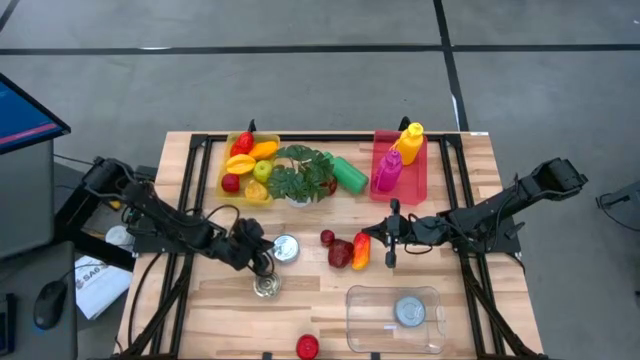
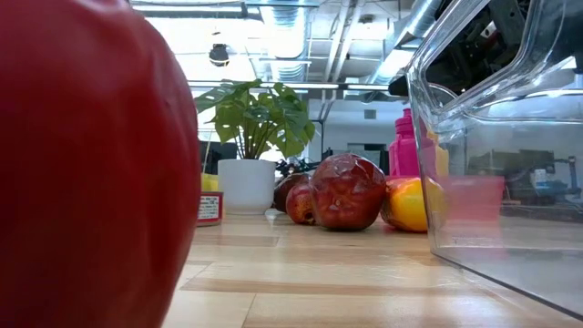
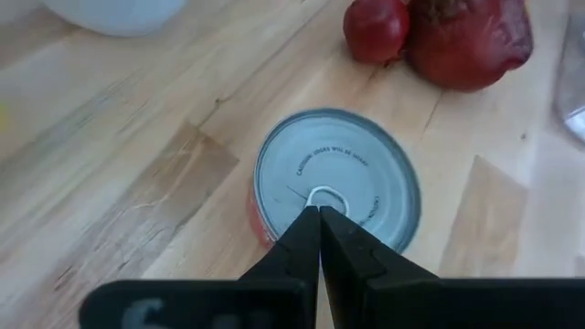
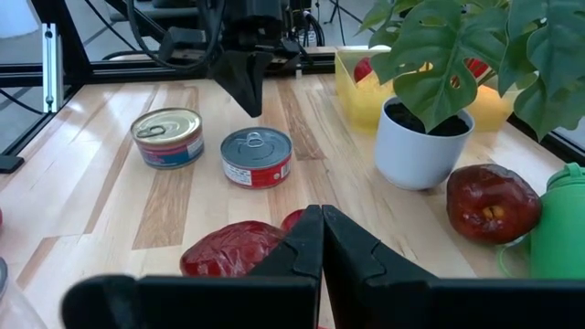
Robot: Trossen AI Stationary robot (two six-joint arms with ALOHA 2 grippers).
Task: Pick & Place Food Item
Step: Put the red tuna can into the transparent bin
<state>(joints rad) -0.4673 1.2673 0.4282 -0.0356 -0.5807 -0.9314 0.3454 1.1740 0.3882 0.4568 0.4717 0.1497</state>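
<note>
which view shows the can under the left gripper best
The left wrist view: the can is in the middle of the picture, pull-tab lid up, just past the left gripper, whose fingers are shut. The right wrist view shows its side label. The high view shows only a small disc. The low view does not show it clearly.

A potted plant [image 1: 300, 178] in a white pot stands on the worktop [image 1: 200, 310], farther back than the left claw [image 1: 265, 255] and the right claw [image 1: 392, 235] and roughly midway between them. A green bottle [image 1: 349, 174] lies just beside the plant. Behind the right claw sits a pink tray [image 1: 425, 180] holding a yellow bottle [image 1: 409, 143] and a pink bottle [image 1: 387, 171]. A computer mouse [image 1: 48, 303] lies off the worktop, well apart from the left claw.
</note>
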